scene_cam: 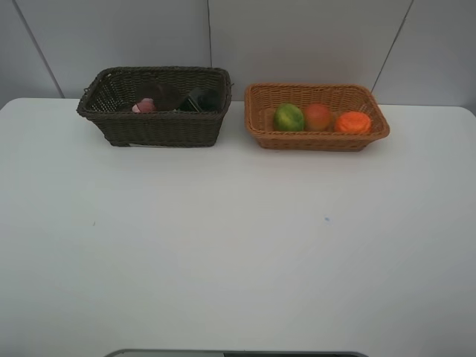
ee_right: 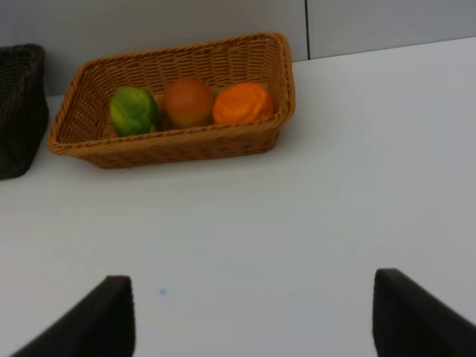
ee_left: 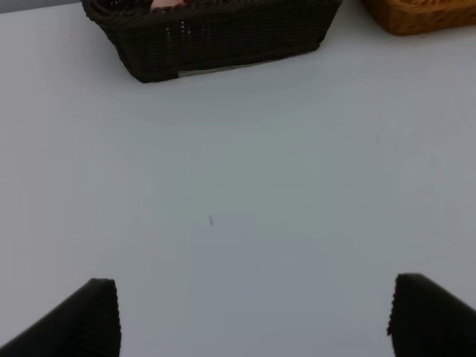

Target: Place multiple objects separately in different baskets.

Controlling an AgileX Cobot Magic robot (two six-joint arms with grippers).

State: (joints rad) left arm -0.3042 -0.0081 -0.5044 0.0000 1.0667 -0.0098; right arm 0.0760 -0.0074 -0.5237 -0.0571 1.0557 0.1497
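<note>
The dark brown basket (scene_cam: 152, 130) stands at the back left and holds a small pink bottle (scene_cam: 143, 105) and a black bottle (scene_cam: 201, 100); a dim translucent cup (scene_cam: 165, 95) seems to lie between them. To its right, the light tan basket (scene_cam: 316, 140) holds a green-yellow fruit (scene_cam: 289, 117), a peach-like fruit (scene_cam: 317, 116) and an orange (scene_cam: 352, 122). Neither arm shows in the high view. My left gripper (ee_left: 256, 320) hovers open over bare table, well short of the dark basket (ee_left: 216, 41). My right gripper (ee_right: 253, 320) is open and empty, back from the tan basket (ee_right: 171, 145).
The white table (scene_cam: 238, 245) runs from the baskets to the near edge. A pale panelled wall (scene_cam: 297, 37) rises right behind the baskets. A dark grey strip (scene_cam: 238, 353) lies along the near edge in the high view.
</note>
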